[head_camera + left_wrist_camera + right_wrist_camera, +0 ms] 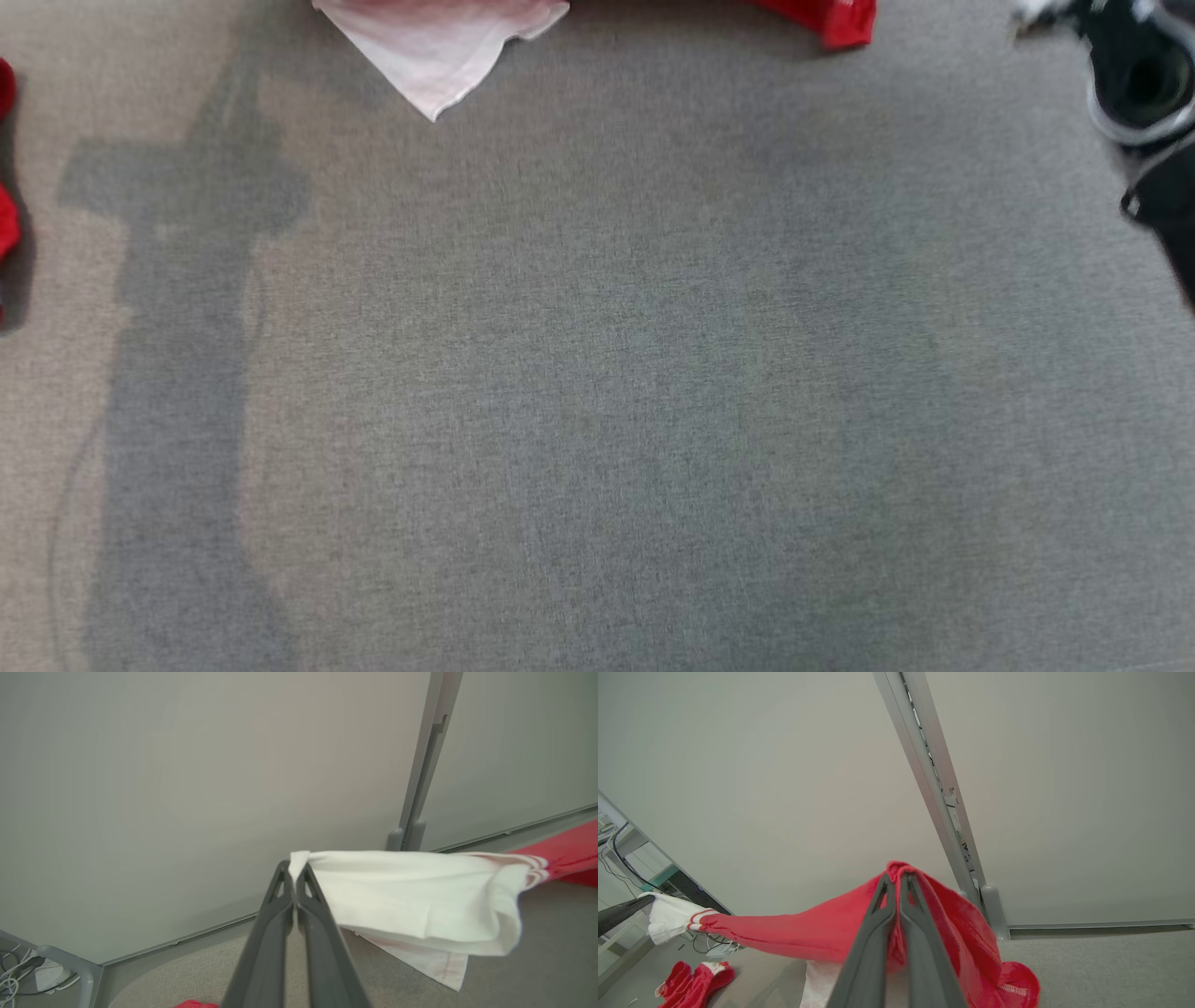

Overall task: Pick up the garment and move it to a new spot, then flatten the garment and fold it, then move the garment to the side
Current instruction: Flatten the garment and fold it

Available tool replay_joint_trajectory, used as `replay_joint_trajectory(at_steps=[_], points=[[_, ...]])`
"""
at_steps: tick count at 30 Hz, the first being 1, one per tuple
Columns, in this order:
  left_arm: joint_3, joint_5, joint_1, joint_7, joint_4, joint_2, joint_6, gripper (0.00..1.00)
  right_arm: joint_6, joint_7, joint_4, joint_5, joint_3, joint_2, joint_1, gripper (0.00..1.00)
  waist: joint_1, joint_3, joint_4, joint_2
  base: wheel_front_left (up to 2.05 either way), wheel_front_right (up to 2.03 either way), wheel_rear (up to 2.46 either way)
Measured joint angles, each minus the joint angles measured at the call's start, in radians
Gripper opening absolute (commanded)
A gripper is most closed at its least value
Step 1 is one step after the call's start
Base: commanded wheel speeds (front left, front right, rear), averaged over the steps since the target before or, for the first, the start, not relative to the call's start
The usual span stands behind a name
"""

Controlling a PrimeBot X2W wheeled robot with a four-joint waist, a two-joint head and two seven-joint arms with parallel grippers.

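Above the grey woven fabric surface [597, 373], the red-and-white cloth garment [808, 933] is hanging stretched in mid-air: my left gripper [295, 865] is clenching its white end, my right gripper [896, 877] pinching what looks like its red hem.

Head cam looks down on grey surface [597, 420]; wrist cams face wall [187, 788], share garment [808, 933].

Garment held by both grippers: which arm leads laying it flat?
Probably left: left gripper holds the garment by its white end, whose corner hangs over the grey surface; right gripper pinches the red end.
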Motion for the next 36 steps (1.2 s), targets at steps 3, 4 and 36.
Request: replay_joint_trajectory(at_steps=[3, 4, 36], points=[[-0.045, -0.084, 0.094, 0.073, -0.042, 0.027, 0.000, 0.00, 0.000, 0.054, -0.014, 0.034, 0.059, -0.016, 0.080, 0.00, 0.0000, -0.044, -0.002, 0.0000, 0.00, 0.00, 0.00], [-0.054, -0.121, 0.129, 0.097, -0.062, 0.035, 0.000, 0.00, 0.000, 0.070, -0.023, 0.042, 0.079, -0.020, 0.105, 0.00, 0.0000, -0.060, -0.003, 0.0000, 0.00, 0.00, 0.00], [-0.203, -0.749, 0.859, 0.687, -1.007, 0.504, 0.162, 0.00, 0.000, 0.385, -0.377, 0.225, 0.391, -0.363, 0.576, 0.00, 0.0000, -0.319, -0.029, 0.0001, 0.00, 0.00, 0.00]])
